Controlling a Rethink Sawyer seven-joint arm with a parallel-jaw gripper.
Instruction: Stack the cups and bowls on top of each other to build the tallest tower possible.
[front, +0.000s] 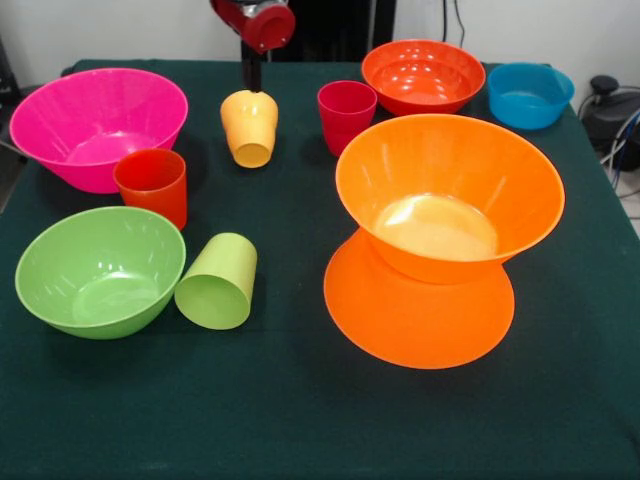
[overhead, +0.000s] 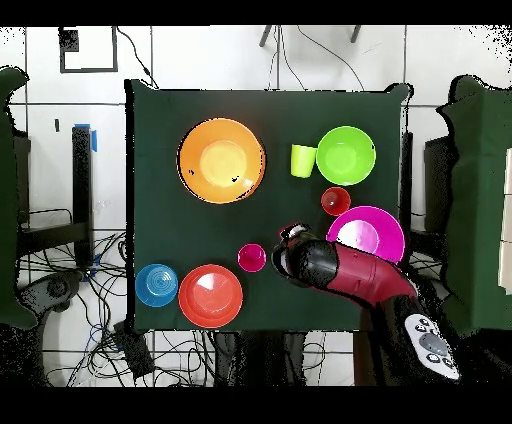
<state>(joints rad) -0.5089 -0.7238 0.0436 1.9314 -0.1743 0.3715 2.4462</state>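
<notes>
My gripper (front: 250, 88) comes down from the top of the front view and is shut on the rim of the yellow-orange cup (front: 250, 128). The cup hangs tilted above the cloth. In the overhead view the arm (overhead: 330, 265) hides this cup. Two large orange bowls form a pile: one upside down (front: 420, 315), one upright on it (front: 450, 185), also seen from above (overhead: 221, 160). The pink bowl (front: 95, 125) sits at the left, with the red-orange cup (front: 152, 185) in front of it. The magenta-red cup (front: 346, 112) stands right of the gripper.
The lime green bowl (front: 100, 270) sits front left, with the lime green cup (front: 218, 282) on its side beside it. The round red-orange bowl (front: 422, 75) and the small blue bowl (front: 530, 95) stand at the far right. The table has a dark green cloth (front: 300, 420).
</notes>
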